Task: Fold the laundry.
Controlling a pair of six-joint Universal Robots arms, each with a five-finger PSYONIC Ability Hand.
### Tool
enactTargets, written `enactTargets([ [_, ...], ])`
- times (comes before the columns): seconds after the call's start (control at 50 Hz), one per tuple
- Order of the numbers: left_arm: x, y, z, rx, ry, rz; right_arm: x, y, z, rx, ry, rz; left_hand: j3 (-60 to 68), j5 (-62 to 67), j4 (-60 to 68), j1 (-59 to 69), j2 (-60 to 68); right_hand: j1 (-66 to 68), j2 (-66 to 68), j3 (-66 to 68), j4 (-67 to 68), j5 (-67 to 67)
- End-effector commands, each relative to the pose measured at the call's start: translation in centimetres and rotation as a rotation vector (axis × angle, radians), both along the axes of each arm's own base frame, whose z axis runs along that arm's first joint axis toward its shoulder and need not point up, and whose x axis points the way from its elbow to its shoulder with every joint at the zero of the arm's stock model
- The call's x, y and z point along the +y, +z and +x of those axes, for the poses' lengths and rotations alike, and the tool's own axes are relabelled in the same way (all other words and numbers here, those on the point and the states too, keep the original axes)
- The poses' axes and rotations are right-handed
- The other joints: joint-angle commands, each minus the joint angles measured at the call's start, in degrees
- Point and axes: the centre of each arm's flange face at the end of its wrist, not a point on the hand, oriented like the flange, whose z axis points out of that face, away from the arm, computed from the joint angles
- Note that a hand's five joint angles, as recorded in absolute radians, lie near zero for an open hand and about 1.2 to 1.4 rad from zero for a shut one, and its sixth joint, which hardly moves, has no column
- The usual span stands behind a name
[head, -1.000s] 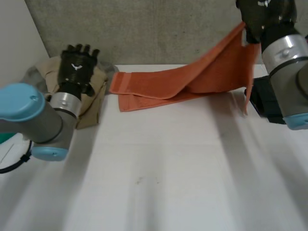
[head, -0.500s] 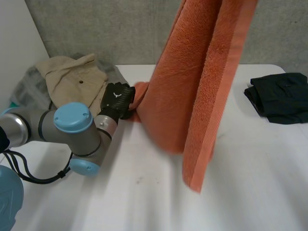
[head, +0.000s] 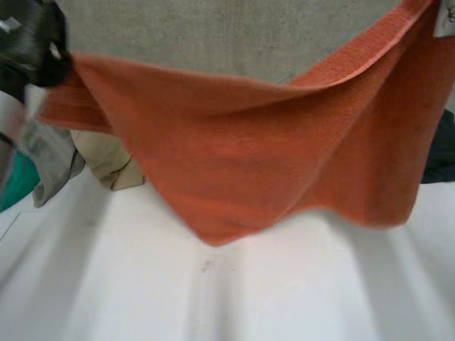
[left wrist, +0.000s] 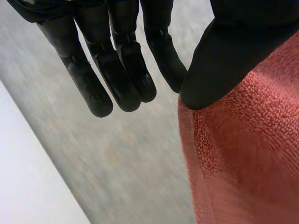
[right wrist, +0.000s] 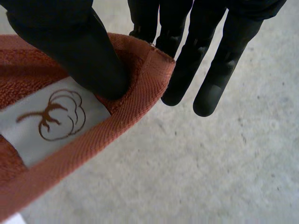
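Orange towel [head: 234,156] aloft above the white table [head: 284,291]: I hold it stretched wide between my two hands, and its lower edge sags to a point clear of the tabletop. My left hand [head: 32,39] grips one upper corner of the towel. Seen along that palm, the thumb bears down on the terry at the towel's edge while the fingers reach straight past it. My right hand [right wrist: 70,42] pinches the opposite upper corner, its thumb pressed on the cloth just beside the towel's white label [right wrist: 51,119], which carries a brown cotton-boll mark. The fingers of that hand sit behind and beside the hem.

Behind the towel, below the corner my left hand holds, lie a beige garment [head: 106,160] and a grey garment [head: 53,160], touching each other — a black garment [head: 442,153] shows just past the towel's other side. A grey concrete wall [head: 213,35] stands behind the towel.
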Motion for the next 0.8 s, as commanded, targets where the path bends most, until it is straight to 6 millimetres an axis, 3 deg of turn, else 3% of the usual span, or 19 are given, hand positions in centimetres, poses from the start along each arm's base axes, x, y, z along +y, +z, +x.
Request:
enactTargets([
  [0.02, 3.8, 3.9, 1.6, -0.036, -0.015, 0.016, -1.1, -1.1, -2.4, 0.062, -0.104, 0.122, 11.6, 15.0, 11.4, 12.7, 11.4, 15.8, 12.6, 11.7, 11.3, 12.6],
  [0.1, 3.7, 1.9, 1.8, -0.088, -0.009, 0.167, -2.4, -4.2, -2.9, 0.139, -0.133, 0.290, 11.6, 15.0, 11.4, 12.7, 11.4, 15.8, 12.6, 11.7, 11.3, 12.6],
  [0.12, 3.6, 1.3, 1.8, -0.113, -0.003, 0.196, -2.9, -6.0, -2.7, 0.195, -0.136, 0.373, 11.6, 15.0, 11.4, 12.7, 11.4, 15.8, 12.6, 11.7, 11.3, 12.6],
  [0.28, -0.6, -6.6, 0.3, -0.440, 0.013, 0.390, -4.9, -12.7, -0.9, 0.379, -0.126, 0.594, 11.6, 15.0, 11.4, 12.7, 11.4, 15.8, 12.6, 11.7, 11.3, 12.6],
  [0.36, -4.1, -10.9, -1.3, -0.494, 0.017, 0.484, -6.8, -15.1, -0.1, 0.409, -0.146, 0.640, 11.6, 15.0, 11.4, 12.7, 11.4, 15.8, 12.6, 11.7, 11.3, 12.6],
  [0.48, -8.3, -12.6, -3.2, -0.501, 0.050, 0.459, -10.6, -16.7, 1.6, 0.392, -0.158, 0.571, 11.6, 15.0, 11.4, 12.7, 11.4, 15.8, 12.6, 11.7, 11.3, 12.6],
  [0.58, -12.5, -9.2, -4.8, -0.436, 0.084, 0.220, -14.6, -15.0, 3.1, 0.308, -0.192, 0.340, 11.6, 15.0, 11.4, 12.7, 11.4, 15.8, 12.6, 11.7, 11.3, 12.6],
  [0.64, -14.3, -4.6, -6.1, -0.348, 0.125, -0.066, -16.9, -11.8, 3.9, 0.209, -0.218, 0.102, 11.6, 15.0, 11.4, 12.7, 11.4, 15.8, 12.6, 11.7, 11.3, 12.6],
  [0.66, -14.6, -3.3, -6.3, -0.321, 0.138, -0.140, -17.6, -9.8, 4.2, 0.155, -0.227, -0.033, 11.6, 15.0, 11.4, 12.7, 11.4, 15.8, 12.6, 11.7, 11.3, 12.6],
  [0.68, -14.8, -1.1, -6.6, -0.270, 0.164, -0.278, -17.9, -8.8, 4.2, 0.127, -0.232, -0.101, 11.6, 15.0, 11.4, 12.7, 11.4, 15.8, 12.6, 11.7, 11.3, 12.6],
  [0.76, -13.6, 4.0, -6.6, -0.161, 0.210, -0.527, -18.1, -5.0, 4.5, 0.014, -0.241, -0.369, 11.6, 15.0, 11.4, 12.7, 11.4, 15.8, 12.6, 11.7, 11.3, 12.6],
  [0.8, -13.1, 4.7, -6.5, -0.144, 0.222, -0.554, -18.0, -4.4, 4.7, -0.004, -0.238, -0.413, 11.6, 15.0, 11.4, 12.7, 11.4, 15.8, 12.6, 11.7, 11.3, 12.6],
])
